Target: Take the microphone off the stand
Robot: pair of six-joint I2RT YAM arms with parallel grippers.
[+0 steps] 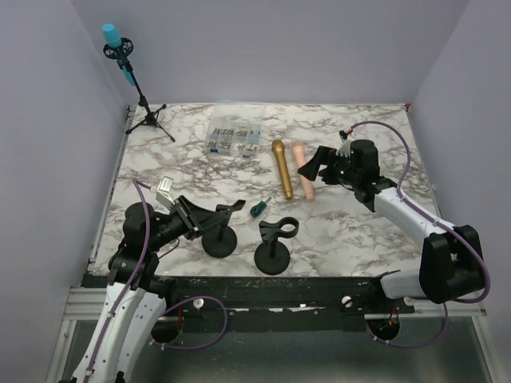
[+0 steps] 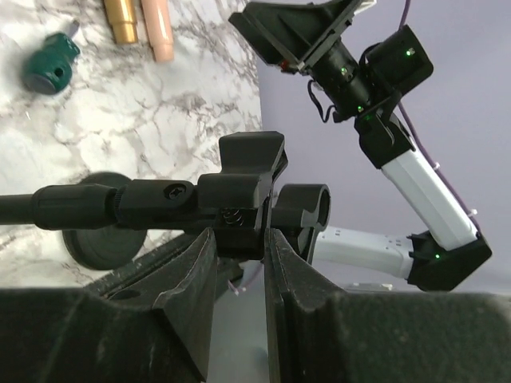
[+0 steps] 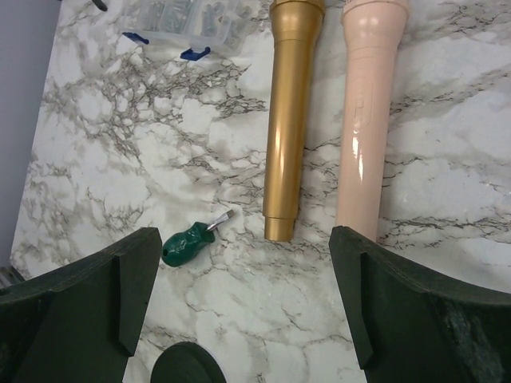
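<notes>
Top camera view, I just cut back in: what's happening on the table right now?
The left gripper is clamped on the clip of the left stand, which holds no microphone; the right stand is empty too. The gold microphone and pink microphone lie side by side on the marble table. The right gripper hovers open above them, holding nothing. A blue microphone sits on a tripod at the far left corner.

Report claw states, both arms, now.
Left claw: closed on the black round-base microphone stand, at its clip.
Right claw: open, holding nothing.
</notes>
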